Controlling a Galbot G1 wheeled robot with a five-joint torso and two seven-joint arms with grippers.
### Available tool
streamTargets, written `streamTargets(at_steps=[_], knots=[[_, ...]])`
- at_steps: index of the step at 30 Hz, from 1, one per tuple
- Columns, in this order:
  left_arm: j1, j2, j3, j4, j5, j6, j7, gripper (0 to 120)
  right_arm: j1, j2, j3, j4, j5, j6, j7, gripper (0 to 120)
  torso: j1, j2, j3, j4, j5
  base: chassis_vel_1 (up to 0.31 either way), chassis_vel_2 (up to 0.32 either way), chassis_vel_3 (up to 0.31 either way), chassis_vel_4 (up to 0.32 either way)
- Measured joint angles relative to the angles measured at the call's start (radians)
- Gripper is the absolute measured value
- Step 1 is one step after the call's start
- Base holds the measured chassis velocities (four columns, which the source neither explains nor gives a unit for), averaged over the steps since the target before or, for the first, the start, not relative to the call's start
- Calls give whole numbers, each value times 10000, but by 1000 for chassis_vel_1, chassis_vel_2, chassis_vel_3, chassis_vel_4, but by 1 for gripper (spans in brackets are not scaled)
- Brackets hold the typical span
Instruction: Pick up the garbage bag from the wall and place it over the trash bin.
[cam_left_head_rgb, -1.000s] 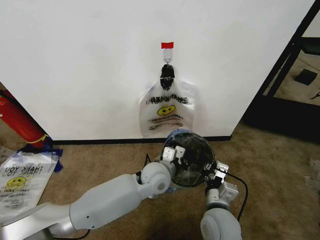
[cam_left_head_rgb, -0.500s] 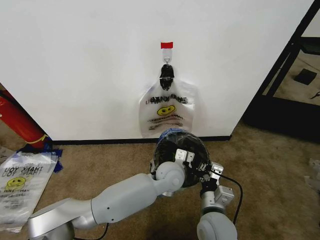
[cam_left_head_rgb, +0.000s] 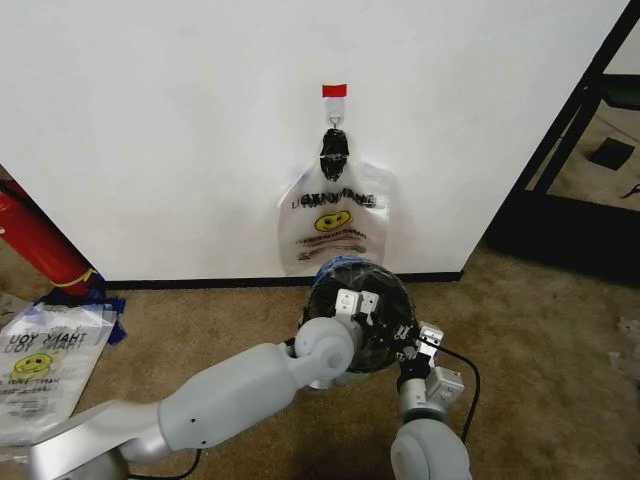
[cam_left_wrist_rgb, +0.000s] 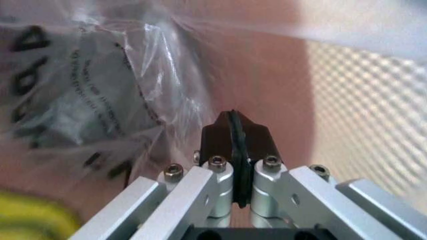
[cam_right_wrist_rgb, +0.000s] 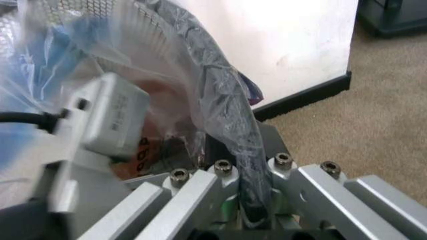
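The black wire-mesh trash bin (cam_left_head_rgb: 388, 322) stands on the carpet by the white wall (cam_left_head_rgb: 150, 120). The clear garbage bag (cam_left_head_rgb: 348, 268) is draped over it and lines the inside. My left gripper (cam_left_head_rgb: 356, 303) reaches down into the bin. In the left wrist view this left gripper (cam_left_wrist_rgb: 233, 125) is shut, with the crinkly printed bag (cam_left_wrist_rgb: 100, 90) and the bin's mesh (cam_left_wrist_rgb: 373, 100) around it. My right gripper (cam_left_head_rgb: 412, 347) sits at the bin's near right rim. In the right wrist view the right gripper (cam_right_wrist_rgb: 243, 150) is shut on the bag (cam_right_wrist_rgb: 200, 75) where it folds over the rim.
A like bag hangs from a black clip (cam_left_head_rgb: 334, 150) under a red tape tab (cam_left_head_rgb: 334, 91). A red cylinder (cam_left_head_rgb: 40, 240) leans at the left, with a flat stack of bags (cam_left_head_rgb: 40, 365) on the floor beside it. A black frame (cam_left_head_rgb: 580, 150) stands right.
The bin, with the bag on it, has shifted a little to the left. My right gripper moved left with it. My left arm swung right, then back.
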Motion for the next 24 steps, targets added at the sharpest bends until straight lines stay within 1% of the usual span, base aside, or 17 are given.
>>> streamTargets(at_steps=[2,5,6,8,9,10,11,13,14,15,16,19,20,21,22,24], knots=[[65,-30,-12,95,99,-61,35,0,-11,0,23,0,11,0,8,0,0,0,0,2,0,0,0,0,0],[125,204,-135,-376,132,-101,56,0,34,0,128,-43,138,-15,105,0,0,0,0,2,0,0,0,0,0],[125,204,-135,-376,132,-101,56,0,34,0,128,-43,138,-15,105,0,0,0,0,2,0,0,0,0,0],[171,501,-250,-989,134,-110,108,0,168,0,228,-97,435,-124,247,0,0,0,0,2,0,0,0,0,0],[241,842,-384,-1614,157,-166,253,0,313,0,310,-137,774,-256,405,0,0,0,0,1,-1,0,0,0,0],[317,1137,-491,-2052,251,-251,403,0,438,0,389,-169,1076,-342,514,0,0,0,0,2,0,0,0,0,0],[344,1222,-525,-2173,278,-276,446,0,474,0,412,-176,1178,-360,543,0,0,0,0,2,0,0,0,0,0],[527,1614,-748,-2737,370,-419,658,0,678,0,543,-198,1829,-517,713,0,0,0,0,3,0,0,0,0,0],[527,1614,-748,-2737,370,-419,658,0,678,0,543,-198,1829,-517,713,0,0,0,0,3,0,0,0,0,0],[786,1980,-1058,-3190,510,-647,932,0,877,0,678,-202,2463,-704,916,0,0,0,0,5,-1,0,0,0,0],[981,2190,-1278,-3409,639,-791,1146,0,979,0,748,-202,2777,-802,1028,0,0,0,0,3,0,0,0,0,0],[2022,2977,-2217,-4154,1333,-1612,2040,0,1365,0,1030,-130,4094,-1266,1550,0,0,0,0,5,-2,0,0,0,0],[2551,3276,-2583,-4459,1794,-2070,2427,0,1478,1,1142,-41,4622,-1495,1799,0,0,0,-1,6,-2,0,0,0,0],[2753,3375,-2694,-4566,1970,-2246,2557,0,1520,1,1201,1,4859,-1597,1917,0,0,0,-1,5,-2,0,0,0,0],[2753,3375,-2694,-4566,1970,-2246,2557,0,1520,1,1201,1,4859,-1597,1917,0,0,0,-1,5,-2,0,0,0,0],[3658,3643,-3268,-4993,2628,-2984,3025,10,1587,1,1460,138,5634,-1902,2307,0,0,0,-1,7,-2,0,0,0,0]])
